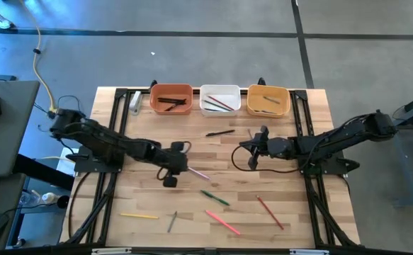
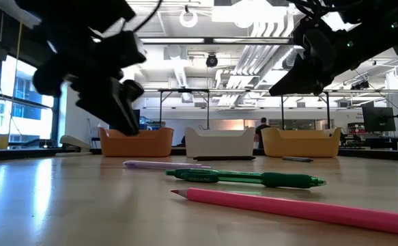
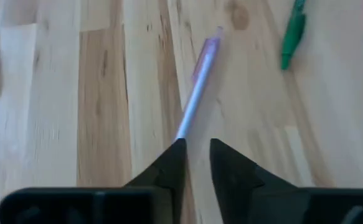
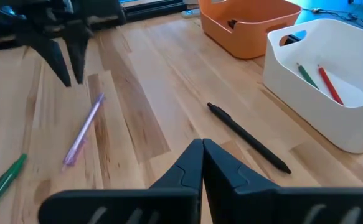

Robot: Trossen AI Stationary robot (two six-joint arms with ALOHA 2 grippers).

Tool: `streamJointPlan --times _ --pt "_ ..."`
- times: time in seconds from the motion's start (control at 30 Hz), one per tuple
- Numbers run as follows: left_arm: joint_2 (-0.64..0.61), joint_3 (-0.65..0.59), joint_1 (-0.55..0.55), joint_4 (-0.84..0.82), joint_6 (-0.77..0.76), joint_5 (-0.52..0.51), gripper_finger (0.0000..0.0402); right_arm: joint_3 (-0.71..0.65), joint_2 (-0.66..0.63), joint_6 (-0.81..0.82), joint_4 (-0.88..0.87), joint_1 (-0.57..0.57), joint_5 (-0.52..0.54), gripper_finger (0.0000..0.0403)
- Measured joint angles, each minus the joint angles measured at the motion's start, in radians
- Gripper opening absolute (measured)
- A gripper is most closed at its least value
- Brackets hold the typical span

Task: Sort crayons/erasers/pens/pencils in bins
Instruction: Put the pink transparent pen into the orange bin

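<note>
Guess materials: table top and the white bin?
Table top: looks like wood, butcher-block strips with visible grain and knots, light satin sheen. White bin: probably moulded plastic, smooth, rounded corners, slightly glossy walls.

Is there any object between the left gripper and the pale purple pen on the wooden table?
Nothing visible. The left gripper hangs just above the near end of the pale purple pen, with bare wooden table around it.
</note>
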Motion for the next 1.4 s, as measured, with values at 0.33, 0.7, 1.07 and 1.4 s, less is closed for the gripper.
streamJointPlan --times 0.33,0.7,1.07,1.4 --pt "0.187 0.137 0.034 0.006 0.092 0.051 0.0143 0.0 0.0 -0.004 -0.02 0.015 0.0 0.0" --pt "0.318 0.178 0.041 0.009 0.156 0.099 0.0115 0.0 0.0 -0.005 -0.02 0.026 0.0 0.0" --pt "0.32 0.179 0.041 -0.016 0.219 0.131 0.0011 0.0 0.001 -0.005 -0.02 0.026 0.0 0.0" --pt "0.079 0.173 0.107 -0.156 0.19 -0.053 0.0014 0.0 0.001 -0.005 -0.029 0.026 -0.001 0.0"
